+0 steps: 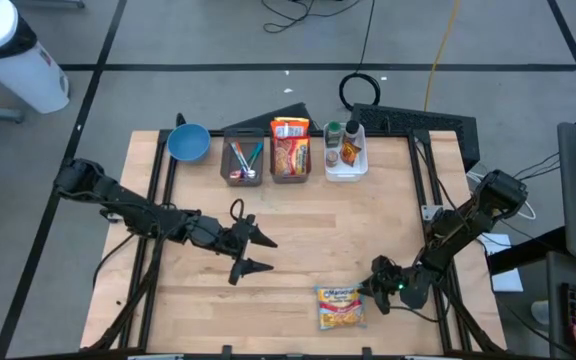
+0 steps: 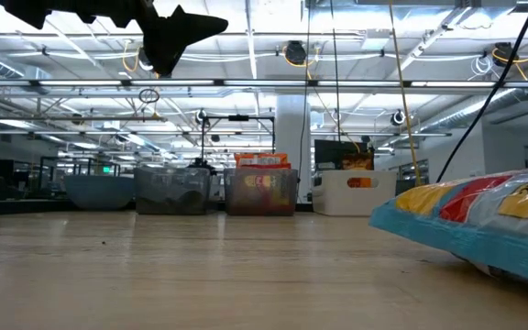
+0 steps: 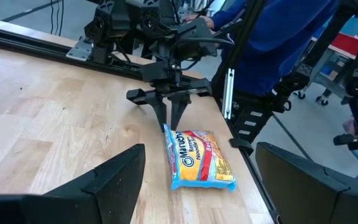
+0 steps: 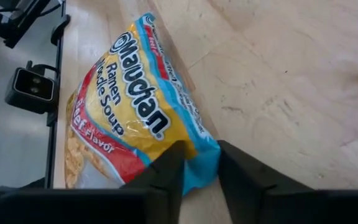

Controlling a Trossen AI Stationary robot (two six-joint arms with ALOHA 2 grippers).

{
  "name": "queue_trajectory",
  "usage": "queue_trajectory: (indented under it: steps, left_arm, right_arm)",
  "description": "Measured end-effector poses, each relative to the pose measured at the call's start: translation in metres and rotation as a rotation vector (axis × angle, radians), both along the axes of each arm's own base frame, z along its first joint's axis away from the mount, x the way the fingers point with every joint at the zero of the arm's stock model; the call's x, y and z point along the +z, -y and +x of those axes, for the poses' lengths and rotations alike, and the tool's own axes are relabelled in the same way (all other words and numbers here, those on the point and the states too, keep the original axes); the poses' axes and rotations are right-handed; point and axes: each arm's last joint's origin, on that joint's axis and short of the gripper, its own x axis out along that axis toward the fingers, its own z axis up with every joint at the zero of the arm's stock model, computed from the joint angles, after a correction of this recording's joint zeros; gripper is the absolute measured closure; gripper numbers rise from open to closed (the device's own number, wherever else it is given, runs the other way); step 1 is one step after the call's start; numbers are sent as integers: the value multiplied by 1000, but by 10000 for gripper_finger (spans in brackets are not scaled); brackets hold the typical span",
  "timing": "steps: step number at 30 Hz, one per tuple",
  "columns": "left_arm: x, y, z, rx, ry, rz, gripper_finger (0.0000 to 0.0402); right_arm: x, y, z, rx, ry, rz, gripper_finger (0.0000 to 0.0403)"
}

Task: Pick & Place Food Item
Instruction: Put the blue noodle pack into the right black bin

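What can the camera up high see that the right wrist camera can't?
Only the high view shows the left gripper with its jaws open above the bare table, plus the blue bowl and three bins along the far edge. The right wrist view shows more clearly the right gripper closing on the packet's blue corner, and the Maruchan Ramen Noodle Soup lettering. Both show the ramen packet lying on the wood.
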Motion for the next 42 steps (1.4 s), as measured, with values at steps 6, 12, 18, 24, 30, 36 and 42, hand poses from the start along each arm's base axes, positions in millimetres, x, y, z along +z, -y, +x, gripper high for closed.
queue_trajectory:
  steps: [6,12,18,24,30,36,42]
  left_arm:
    - [0,0,0,1,-1,-2,91]
    - [2,0,0,0,20,1,91]
    - [6,-2,1,69,94,154,92]
    - [13,-11,4,181,156,153,91]
    - [12,-13,5,197,140,103,91]
    - [12,-13,5,197,137,103,91]
    - [12,-13,5,197,137,104,91]
  right_arm:
    - [2,-2,1,44,24,-8,397]
    - [10,-2,9,73,106,-21,401]
    - [20,9,22,70,171,-106,402]
    - [42,17,30,60,328,-211,402]
    - [61,25,33,63,414,-264,403]
    - [83,29,27,134,509,-277,403]
    - [102,33,20,160,593,-287,403]
